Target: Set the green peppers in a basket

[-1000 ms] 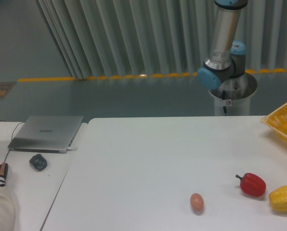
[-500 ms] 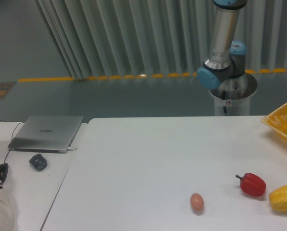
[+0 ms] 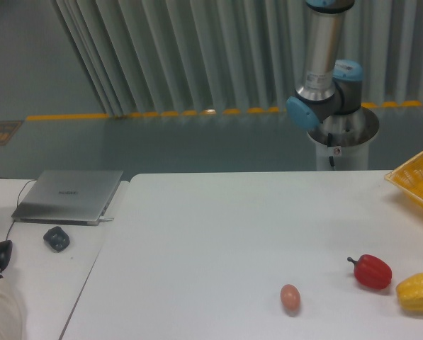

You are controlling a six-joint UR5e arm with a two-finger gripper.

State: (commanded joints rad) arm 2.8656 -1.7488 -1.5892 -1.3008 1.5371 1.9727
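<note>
— Where did we find the green pepper relative to the pincer?
— We saw neither; only the arm (image 3: 317, 71) stood at upper right, its pincer out of frame.
— And the basket?
— Its yellow corner (image 3: 418, 178) showed at the right edge, above the red pepper (image 3: 371, 271) and yellow pepper (image 3: 417, 292); an egg (image 3: 290, 297) lay left of them.

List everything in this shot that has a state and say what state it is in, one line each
Laptop: lid closed, flat on the side table.
Red pepper: lying on the white table, untouched.
Yellow pepper: lying beside the red pepper, apart from it.
Egg: resting on the table, alone.
Yellow basket: at the right edge, mostly out of frame, contents hidden.
Robot arm: raised behind the table, gripper out of view.
Green pepper: not visible.
</note>
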